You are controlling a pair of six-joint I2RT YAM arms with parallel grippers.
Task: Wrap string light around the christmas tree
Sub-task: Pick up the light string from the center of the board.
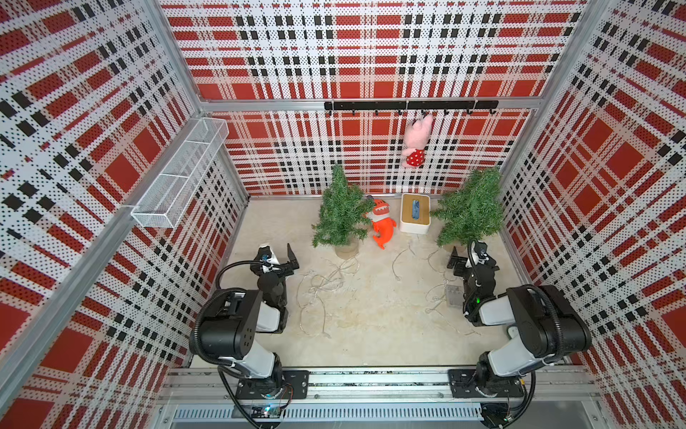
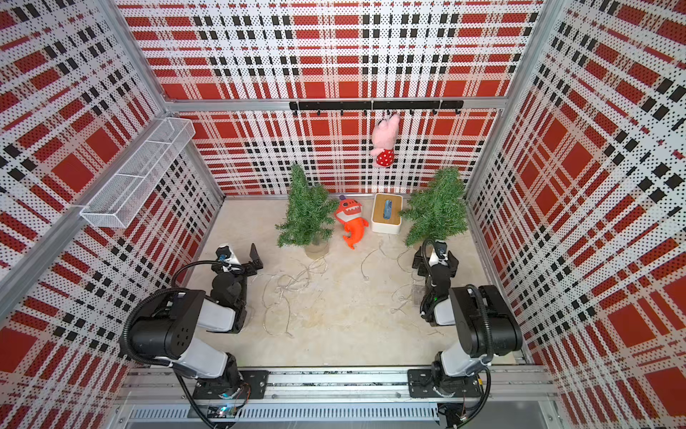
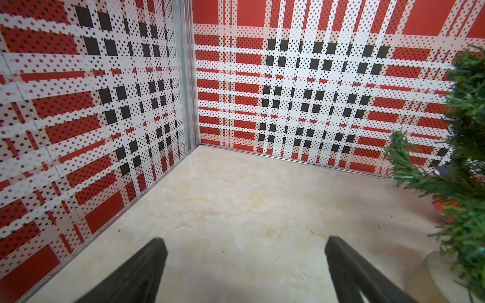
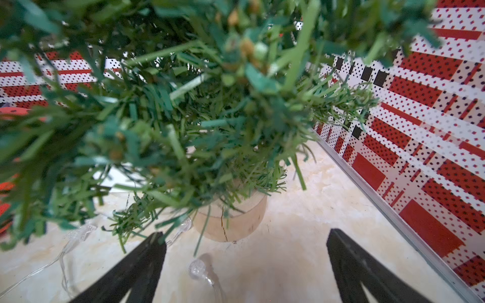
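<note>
Right claw (image 4: 246,237), fingers (image 4: 141,262) spread wide and empty, hovers low before the wooden base (image 4: 231,220) of the right christmas tree (image 4: 183,105). One clear bulb (image 4: 199,267) of the string light (image 4: 78,232) lies on the bench (image 4: 288,249) between the fingers. Left claw (image 3: 242,241), also spread and holding nothing, faces a bare corner, with the left christmas tree (image 3: 467,157) at the edge of its view. In both top views the string light (image 1: 323,282), thin clear wire with tiny bulbs, sprawls in loose tangled loops on the bench between the arms, wound around neither tree. A small clear box (image 1: 453,295) lies beside the right arm. Only the right wrist view shows that tree's base plainly. Only the top views clearly show the orange toy shark (image 1: 382,224) and tissue box (image 1: 415,213) between the trees.
</note>
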